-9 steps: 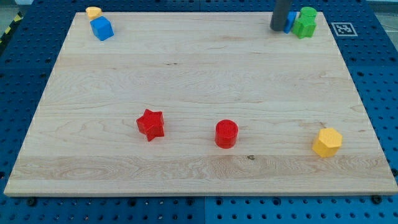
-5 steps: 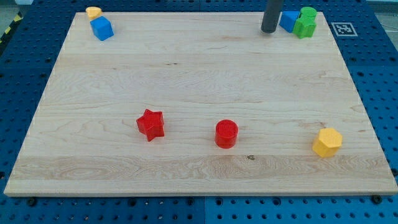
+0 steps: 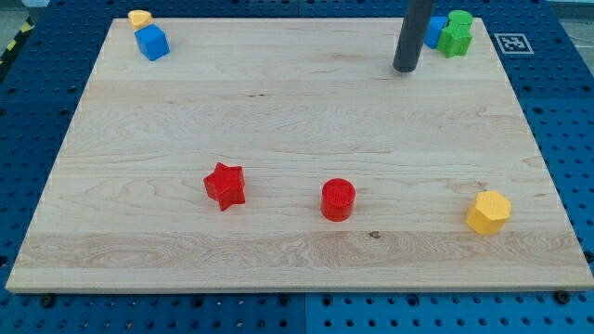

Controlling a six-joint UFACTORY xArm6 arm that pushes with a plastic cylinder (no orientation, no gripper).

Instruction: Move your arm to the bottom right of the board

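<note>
My tip (image 3: 404,69) rests on the wooden board (image 3: 297,111) near the view's top right, just below and left of a blue block (image 3: 435,31) and a green block (image 3: 456,32), touching neither. A yellow hexagonal block (image 3: 488,212) lies at the view's bottom right, far below my tip. A red cylinder (image 3: 338,199) and a red star (image 3: 225,185) lie in the lower middle.
A blue cube (image 3: 151,43) and a small yellow block (image 3: 139,18) sit at the view's top left corner. A white marker tag (image 3: 513,43) lies off the board at the top right. Blue pegboard surrounds the board.
My tip has moved away from the blue and green blocks, first left, then down the view. No block has moved.
</note>
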